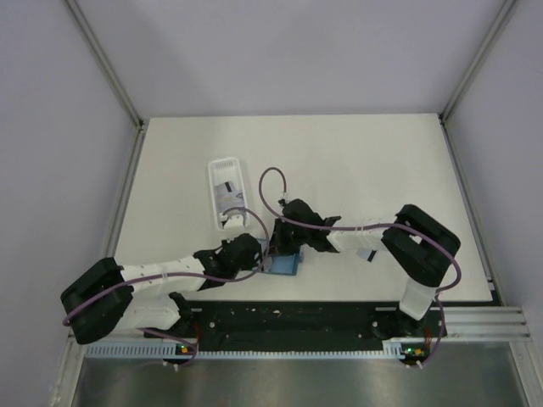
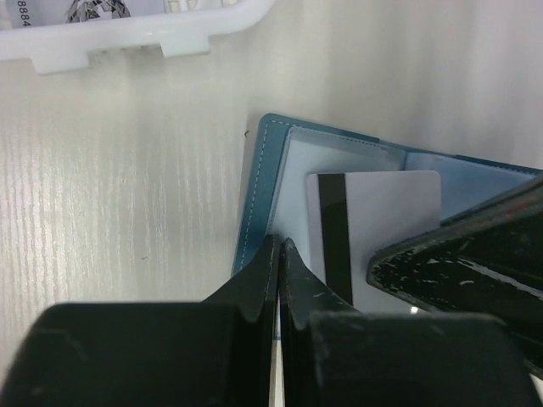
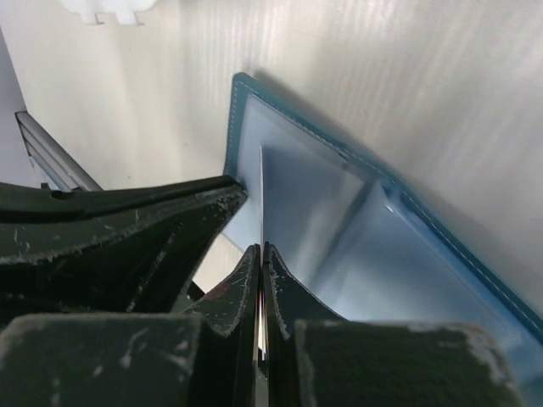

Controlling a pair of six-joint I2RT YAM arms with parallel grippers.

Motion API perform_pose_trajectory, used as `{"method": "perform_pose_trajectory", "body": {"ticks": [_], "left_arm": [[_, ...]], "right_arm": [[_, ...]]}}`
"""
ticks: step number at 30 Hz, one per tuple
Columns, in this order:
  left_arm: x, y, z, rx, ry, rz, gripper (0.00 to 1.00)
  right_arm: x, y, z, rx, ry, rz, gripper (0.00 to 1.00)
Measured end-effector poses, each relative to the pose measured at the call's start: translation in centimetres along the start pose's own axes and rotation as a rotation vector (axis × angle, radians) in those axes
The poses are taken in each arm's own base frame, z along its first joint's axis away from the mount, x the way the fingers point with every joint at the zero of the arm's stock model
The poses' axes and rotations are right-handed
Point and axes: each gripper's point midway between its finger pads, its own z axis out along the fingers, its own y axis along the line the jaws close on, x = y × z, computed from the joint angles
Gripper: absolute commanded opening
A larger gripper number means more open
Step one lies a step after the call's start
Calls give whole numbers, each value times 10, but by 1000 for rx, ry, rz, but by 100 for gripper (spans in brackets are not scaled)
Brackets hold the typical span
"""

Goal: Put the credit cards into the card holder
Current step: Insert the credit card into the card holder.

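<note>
The teal card holder [image 1: 287, 266] lies open near the table's front edge, its pale blue inside up [image 2: 263, 170] [image 3: 407, 254]. My left gripper [image 1: 257, 250] [image 2: 278, 244] is shut on the holder's left edge. My right gripper [image 1: 299, 242] [image 3: 261, 248] is shut on a white credit card with a black stripe [image 2: 382, 212]. In the right wrist view the card is edge-on [image 3: 261, 191], its far end over the holder's left inner panel. I cannot tell whether it is inside a pocket. More cards [image 1: 225, 191] lie in the white tray.
The long white plastic tray [image 1: 212, 174] [image 2: 127, 38] stands just behind and left of the holder. The two grippers are close together over the holder; the left one's finger [image 3: 127, 229] shows beside the right one. A cable loops above them [image 1: 265, 182].
</note>
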Motion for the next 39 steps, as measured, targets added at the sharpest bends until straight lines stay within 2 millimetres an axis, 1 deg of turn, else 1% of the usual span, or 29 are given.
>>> {"method": "perform_pose_trajectory", "body": {"ticks": [8,11,13,16,23,39], "left_arm": [[1,-2,0,12,-1,-28,0],[1,-2,0,12,-1,-38,0],[1,-3,0,15,1,-45,0],[2,-4,0,20,8,-54,0],[5,-4,-3,32,16,-89,0],[6,-3,-3,36,18,-103,0]], "right_arm": [[-2,-18,-27,72,-96,18,0],[-1,-26,-32,90,-124,48,0],[2,-34,-32,102,-133,77,0],[4,-37,-31,92,-146,114,0],[3,-37,-29,60,-174,151,0],[-1,-31,-25,24,-185,149,0]]}}
